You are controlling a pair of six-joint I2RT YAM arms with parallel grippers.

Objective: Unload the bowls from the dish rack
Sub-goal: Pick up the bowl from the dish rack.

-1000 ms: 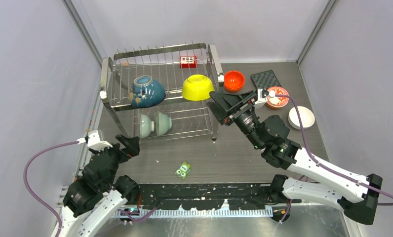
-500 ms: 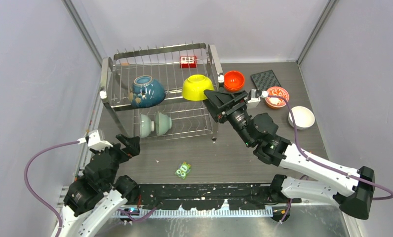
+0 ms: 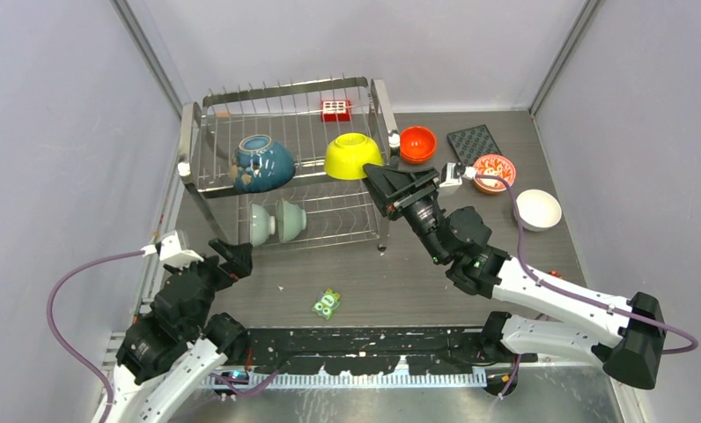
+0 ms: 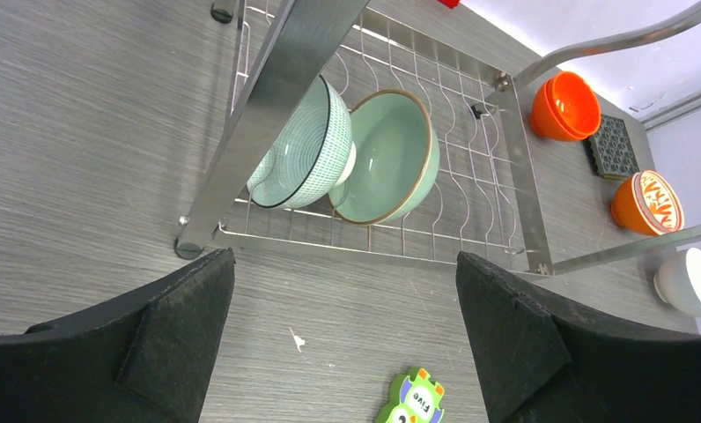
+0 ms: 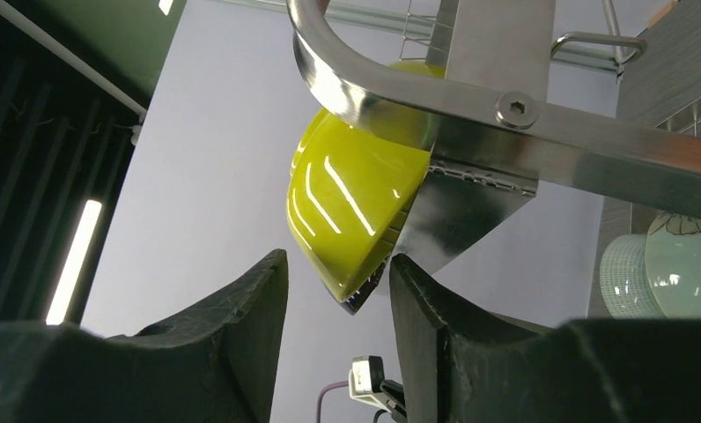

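As right arm [image 3: 514, 280] stretches to dish rack [image 3: 189, 141], fingers [image 5: 241, 339] straddle yellow bowl [image 3: 350, 157] rim, unclamped.

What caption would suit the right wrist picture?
Open right gripper poised at the yellow bowl in the steel dish rack.

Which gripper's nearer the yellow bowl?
Right. The right gripper is at the yellow bowl, fingers open either side of its rim. The left gripper sits open off the rack's near-left corner, well away.
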